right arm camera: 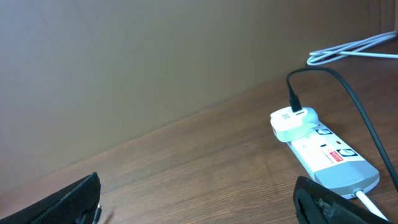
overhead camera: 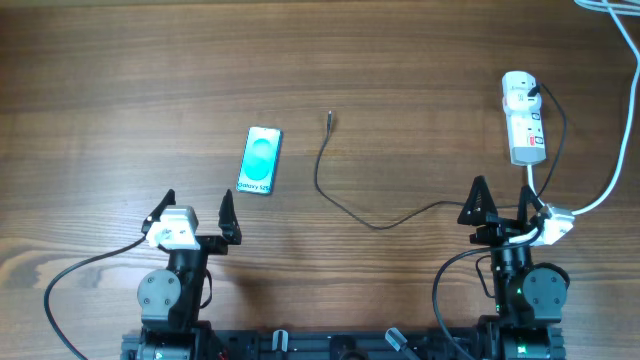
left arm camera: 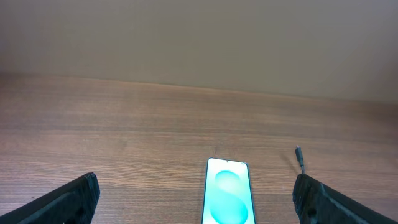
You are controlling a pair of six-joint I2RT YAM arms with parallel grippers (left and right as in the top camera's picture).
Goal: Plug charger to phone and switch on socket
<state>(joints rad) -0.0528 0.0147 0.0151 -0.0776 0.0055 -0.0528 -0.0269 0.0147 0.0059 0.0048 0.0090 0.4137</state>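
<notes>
The charger [overhead camera: 319, 178] lies loose on the desk [overhead camera: 100, 80]. It is a thin black cable that runs from a white adapter [right arm camera: 293, 121] seated in the socket [overhead camera: 523, 125], curves across the wood and ends in its plug tip [overhead camera: 330, 118]. The tip sits to the right of the phone [overhead camera: 260, 159] and apart from it. The phone lies flat with its screen up and lit, straight ahead of my left arm. The socket is ahead of my right arm.

Nothing is plugged into the phone, so I judge the task to be at its first step: getting hold of the plug end.

My left fingers [overhead camera: 228, 212] are spread wide, holding nothing and touching nothing. The left wrist view frames the phone and the tip between them, further out. My right fingers [overhead camera: 478, 200] are spread wide too, and empty. A white cable [overhead camera: 610, 180] passes close by that wrist, though I cannot tell whether it touches.

Next I would need to reach for the cable just behind the tip and pinch it so the metal end sticks out straight. The other arm would have to steady the phone, since it may slide when pushed. The red switch [right arm camera: 336, 155] comes after.
</notes>
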